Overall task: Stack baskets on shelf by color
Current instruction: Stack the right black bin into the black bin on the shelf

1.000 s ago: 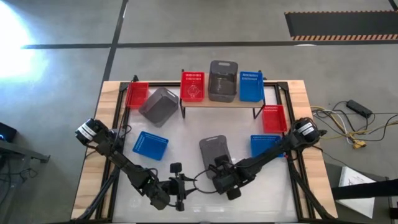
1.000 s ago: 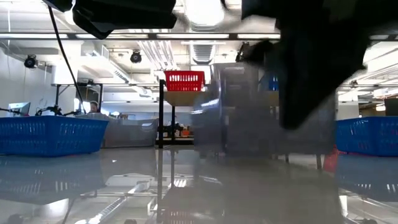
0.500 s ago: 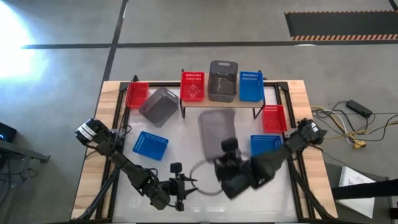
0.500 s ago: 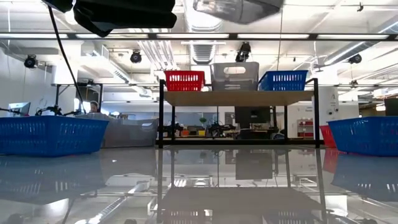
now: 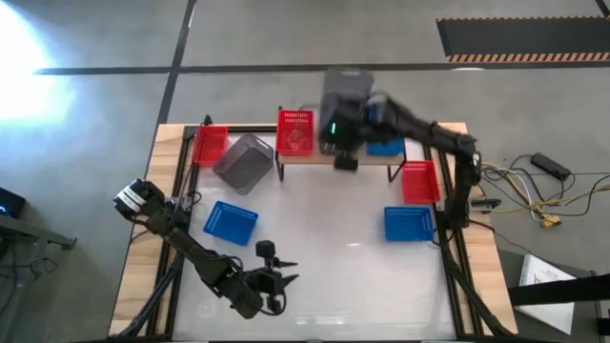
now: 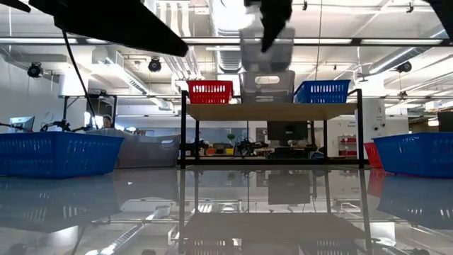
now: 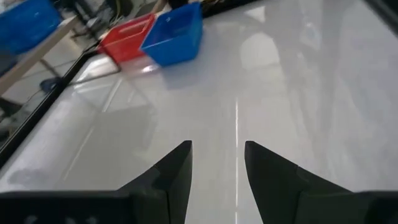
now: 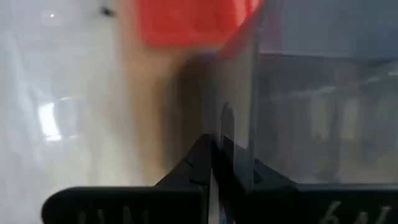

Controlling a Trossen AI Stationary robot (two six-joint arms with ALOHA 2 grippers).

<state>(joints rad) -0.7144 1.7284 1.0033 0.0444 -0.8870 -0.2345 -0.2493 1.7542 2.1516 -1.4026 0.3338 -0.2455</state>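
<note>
My right gripper [image 5: 341,119] is out over the shelf [image 5: 315,156], shut on a dark grey basket [image 5: 345,86]. In the low view this basket [image 6: 265,48] hangs just above another grey basket [image 6: 267,85] that stands in the middle of the shelf board [image 6: 269,111]. A red basket [image 5: 294,130] and a blue basket [image 5: 388,145] stand on the shelf to either side. My left gripper [image 5: 276,279] waits open near the table's near edge, and its fingers [image 7: 177,171] are over bare tabletop. My right gripper [image 8: 217,165] pinches the grey basket's wall [image 8: 239,118] between its two fingers, by the end nearer the table's near edge. In the low view the fingers [image 6: 272,18] come down from above. The basket is lifted clear, roughly upright, above the shelf's grey basket.
On the tabletop lie a red basket [image 5: 210,145], a grey basket [image 5: 243,160] and a blue basket [image 5: 230,221] on the left. A red basket [image 5: 419,181] and a blue basket [image 5: 408,224] lie on the right. The table's middle [image 5: 324,229] holds nothing.
My right gripper has lifted the grey basket from the table's near middle. It has carried the basket up and toward the far edge, and holds it over the shelf above the grey basket standing there. The gripper has stayed shut on it throughout.
</note>
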